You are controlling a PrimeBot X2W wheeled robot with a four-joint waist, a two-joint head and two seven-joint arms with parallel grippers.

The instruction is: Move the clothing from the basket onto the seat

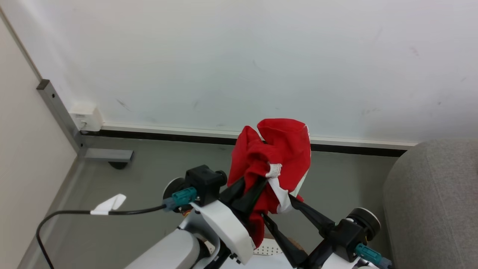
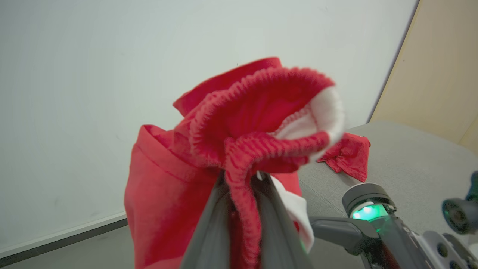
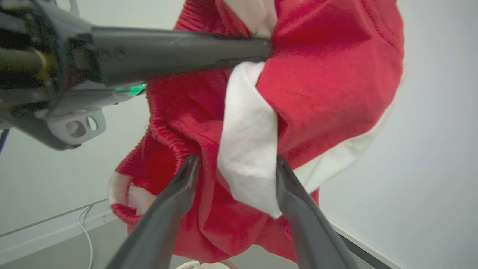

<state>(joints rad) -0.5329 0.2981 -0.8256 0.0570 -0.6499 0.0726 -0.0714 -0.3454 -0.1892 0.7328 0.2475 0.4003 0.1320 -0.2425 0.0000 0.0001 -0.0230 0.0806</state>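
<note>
The clothing (image 1: 276, 149) hangs mid-scene above the floor (image 1: 149, 179), pinched at its near side by the left gripper (image 1: 263, 181), which comes in from the near left. The right gripper (image 1: 277, 206) reaches in from the near right, lower down, its fingers spread either side of a fold. The basket (image 1: 270, 248) lies below them, nearest. The seat (image 1: 429, 201) stands to the right, a second garment (image 2: 347, 155) lying on it. The wall (image 1: 239, 56) is behind everything.

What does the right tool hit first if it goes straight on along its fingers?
The red garment hanging from the shut left tool. Its white band lies between the fingers of the open right tool, so contact looks almost immediate, though exact depth is unclear.
</note>
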